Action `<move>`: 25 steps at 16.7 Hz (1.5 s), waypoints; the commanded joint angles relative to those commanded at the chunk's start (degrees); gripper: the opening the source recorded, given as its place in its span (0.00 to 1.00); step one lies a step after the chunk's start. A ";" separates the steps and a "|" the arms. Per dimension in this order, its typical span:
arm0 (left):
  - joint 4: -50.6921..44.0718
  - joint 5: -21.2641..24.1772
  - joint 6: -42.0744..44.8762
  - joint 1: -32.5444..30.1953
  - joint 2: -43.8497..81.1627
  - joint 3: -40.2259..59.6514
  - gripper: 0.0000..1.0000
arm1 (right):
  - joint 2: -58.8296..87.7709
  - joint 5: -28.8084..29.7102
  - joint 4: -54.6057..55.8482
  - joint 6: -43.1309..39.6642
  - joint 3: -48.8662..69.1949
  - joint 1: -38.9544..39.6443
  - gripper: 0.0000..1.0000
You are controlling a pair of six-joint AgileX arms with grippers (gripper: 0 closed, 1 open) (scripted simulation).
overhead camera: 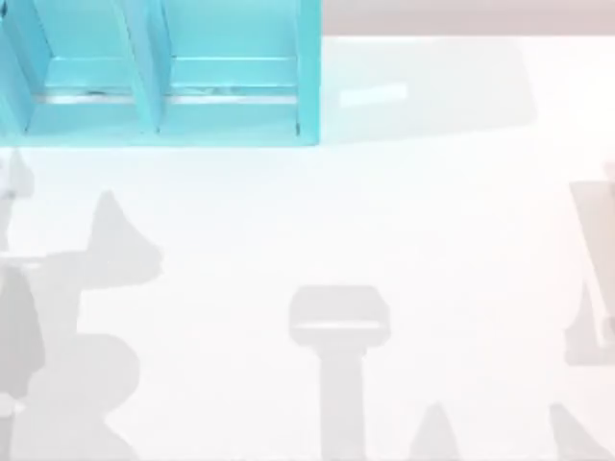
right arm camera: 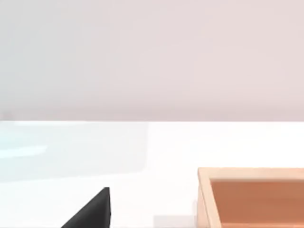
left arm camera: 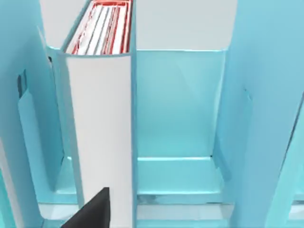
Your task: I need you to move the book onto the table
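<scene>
**Book still shelved, pickup not started**

Book [left arm camera: 99,137] stands upright in a compartment of the turquoise shelf unit [overhead camera: 231,58], w/ its white edge facing the left wrist cam and red-and-white page edges showing on top. It sits nearer the left divider, with a gap between them; the rest of that compartment beside it is bare. In the top view the shelf sits at the far left of the counter [overhead camera: 384,230].

Left gripper [left arm camera: 92,211] is right in front of the book, low by its white edge; just one dark fingertip visible, so can't tell if the jaws are apart or together. Nothing looks gripped.

Right gripper [right arm camera: 92,209] is parked over the counter near a wooden box [right arm camera: 251,197]; its jaw state can't be told either.

Progress, as I read it: approach only. Still to do: grip book, pull it out of the shelf, set it on the counter.
</scene>
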 joint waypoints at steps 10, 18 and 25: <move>13.83 6.61 0.84 5.70 23.60 11.74 1.00 | 0.00 0.00 0.00 0.00 0.00 0.00 1.00; 11.25 4.85 0.60 3.89 26.99 17.83 1.00 | 0.00 0.00 0.00 0.00 0.00 0.00 1.00; 3.60 0.42 -0.18 -0.68 36.09 35.16 1.00 | 0.00 0.00 0.00 0.00 0.00 0.00 1.00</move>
